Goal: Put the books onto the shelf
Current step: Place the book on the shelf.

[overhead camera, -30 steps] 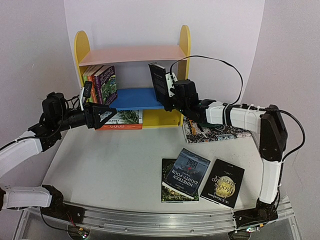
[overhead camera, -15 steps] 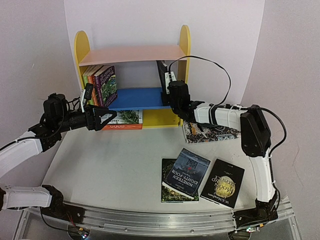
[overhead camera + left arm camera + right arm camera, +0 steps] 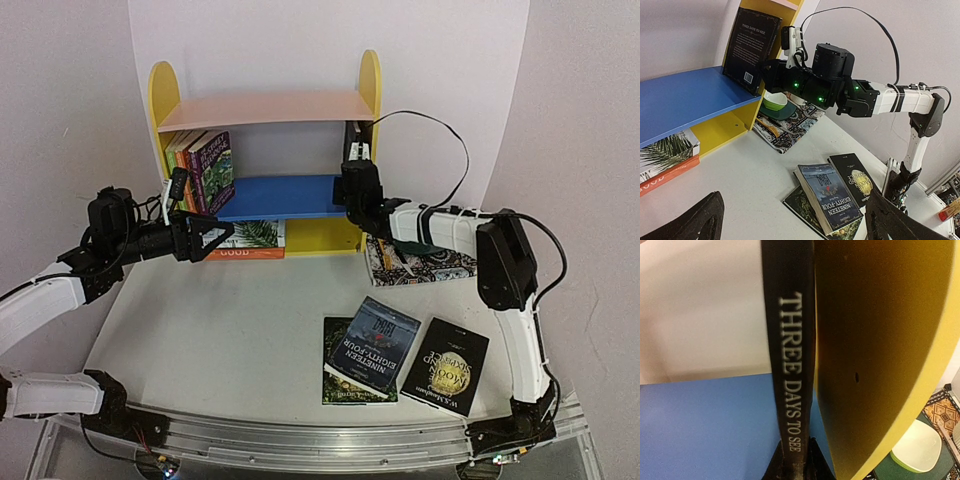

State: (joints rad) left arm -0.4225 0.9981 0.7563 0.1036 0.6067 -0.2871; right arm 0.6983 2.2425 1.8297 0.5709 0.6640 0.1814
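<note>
Right pincer (image 3: 353,192) is clamped on the bottom of the spine of a black paperback (image 3: 349,135) with white lettering. The book stands upright straight above the fingers, on the blue middle board (image 3: 275,197) of the small bookcase (image 3: 260,108) with yellow round-topped sides and a pale pink top. Just right of the pincer is the yellow side panel (image 3: 880,340). The book is snug against it or a hair off, I can't tell which.

Left pincer (image 3: 212,237) is spread wide and empty, hovering in front of the lower left of the case.

I'd say it's past halfway. Well left of the right pincer, a row of upright paperbacks (image 3: 203,165) in orange, green and purple floral is already shelved. Just beyond the left pincer, a white palm-leaf book (image 3: 255,231) lies flat on an orange book (image 3: 240,253). What's left is letting go of this one, plus three on the table nearer than the right pincer: a dark blue Nineteen Eighty-Four (image 3: 376,343) lying on a dark green book (image 3: 334,378), and a black book with a gold moon (image 3: 446,365) beside them.

The right wrist view gives the spine title and that panel. The left wrist view shows the back cover's barcode and a green bowl (image 3: 775,100) on the patterned cloth mat (image 3: 790,125) under the right arm. Only the top view catches the left-hand row.
</note>
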